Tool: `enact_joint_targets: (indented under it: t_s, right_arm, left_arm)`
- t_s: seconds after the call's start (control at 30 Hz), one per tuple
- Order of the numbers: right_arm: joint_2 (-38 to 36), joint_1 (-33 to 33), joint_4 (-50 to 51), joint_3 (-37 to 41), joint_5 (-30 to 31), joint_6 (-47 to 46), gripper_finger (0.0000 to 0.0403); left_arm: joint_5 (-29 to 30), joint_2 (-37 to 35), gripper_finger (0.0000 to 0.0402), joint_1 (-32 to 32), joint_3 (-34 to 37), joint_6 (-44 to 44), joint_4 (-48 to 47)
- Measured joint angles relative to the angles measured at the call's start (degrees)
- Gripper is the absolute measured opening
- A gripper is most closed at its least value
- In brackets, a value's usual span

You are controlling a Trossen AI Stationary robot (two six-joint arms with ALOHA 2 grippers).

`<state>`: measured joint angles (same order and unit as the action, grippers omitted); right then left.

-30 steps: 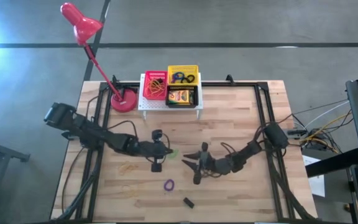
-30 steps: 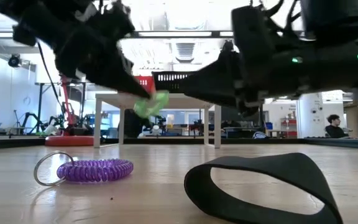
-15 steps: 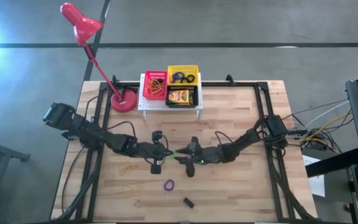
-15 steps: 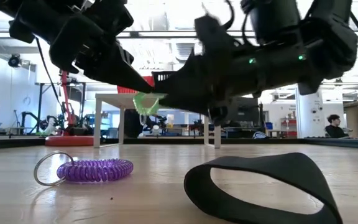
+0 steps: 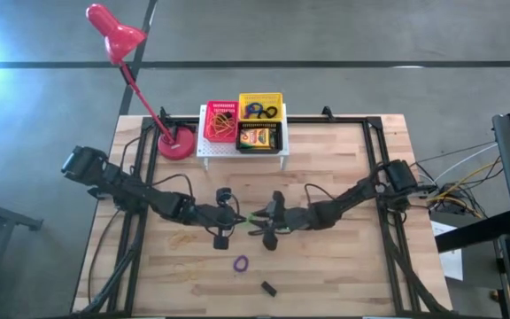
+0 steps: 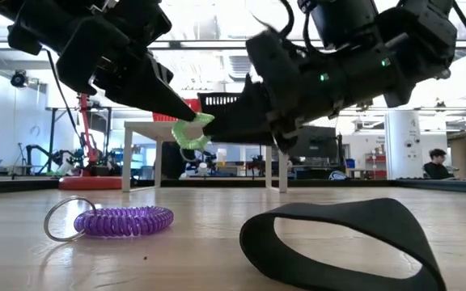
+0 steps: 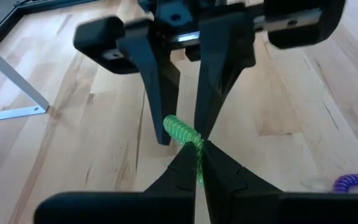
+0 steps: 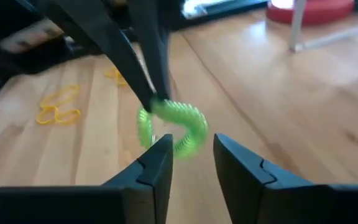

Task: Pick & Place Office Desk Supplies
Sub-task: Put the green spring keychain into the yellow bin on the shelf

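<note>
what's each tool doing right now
Left tool: shut on the green coiled plastic loop, held above the table.
Right tool: open, fingers either side of that loop.

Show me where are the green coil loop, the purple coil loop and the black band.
green coil loop [image 6: 188, 132], low view, on its curved coil.
purple coil loop [image 6: 124, 220], low view, middle of the coil.
black band [image 6: 338, 242], low view, on its near strip.

Over the last second the right gripper [image 5: 260, 221] has travelled across the table toward the left gripper [image 5: 242, 218] and now meets it tip to tip at the green elastic loop [image 6: 191, 129]. Its parted fingers [image 8: 155, 163] now flank that loop, which sits slightly higher against the white rack [image 6: 209, 128] behind.
</note>
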<state>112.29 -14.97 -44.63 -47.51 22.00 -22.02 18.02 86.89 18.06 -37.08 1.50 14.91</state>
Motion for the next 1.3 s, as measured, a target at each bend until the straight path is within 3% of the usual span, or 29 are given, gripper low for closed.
enact_joint_targets:
  t_s: [0.27,0.43,0.53,0.73,0.9,1.0,1.3]
  right_arm:
    - [1.6,-0.2,-0.2,-3.1,0.0,8.1,0.0096]
    - [1.4,-0.9,3.5,-4.4,2.1,9.0,0.0053]
    - [0.4,-1.3,6.4,-4.5,2.1,8.6,0.0023]
    - [-2.9,-2.5,17.1,-3.7,2.3,0.5,0.0022]
    - [-5.2,-5.0,22.1,-0.8,7.1,-3.1,0.0022]
    - [-4.9,-6.5,15.0,2.8,7.1,3.8,0.0023]
    - [-0.5,-5.0,-33.8,10.3,1.9,20.4,0.0027]
  left_arm:
    - [0.0,0.0,0.0012,0.0,0.1,0.4,-0.4]
    - [-0.1,-0.1,0.0019,0.0,0.1,1.6,-1.5]
    - [-0.1,-0.1,0.0048,-0.1,0.1,1.9,-1.7]
    - [1.7,-0.4,0.0134,-0.5,0.0,1.9,-4.7]
    - [4.7,-0.4,0.0167,-0.5,0.0,3.7,-7.6]
    - [4.9,0.0,0.0169,-0.5,0.0,5.0,-6.4]
    - [4.6,1.9,0.0161,-0.5,1.4,4.7,2.0]
